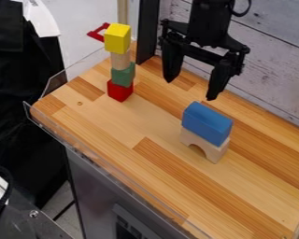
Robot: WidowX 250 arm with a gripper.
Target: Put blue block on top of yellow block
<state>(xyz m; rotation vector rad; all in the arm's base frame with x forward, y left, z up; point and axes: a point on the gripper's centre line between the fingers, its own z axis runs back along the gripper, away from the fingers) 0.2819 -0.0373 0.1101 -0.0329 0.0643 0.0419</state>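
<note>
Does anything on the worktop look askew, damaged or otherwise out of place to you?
Beneath the yellow block, the stacking looks slightly uneven: the green block juts a little toward the view's right, past the plain wooden piece above it. Nothing appears spilled or damaged.

The top edge crops the black robot arm [208,21]; the right edge crops the striped wooden tabletop [258,179]. Left of centre, near the top, a yellow cube-shaped block [117,39] partly hides an angular red object [96,34].
</note>
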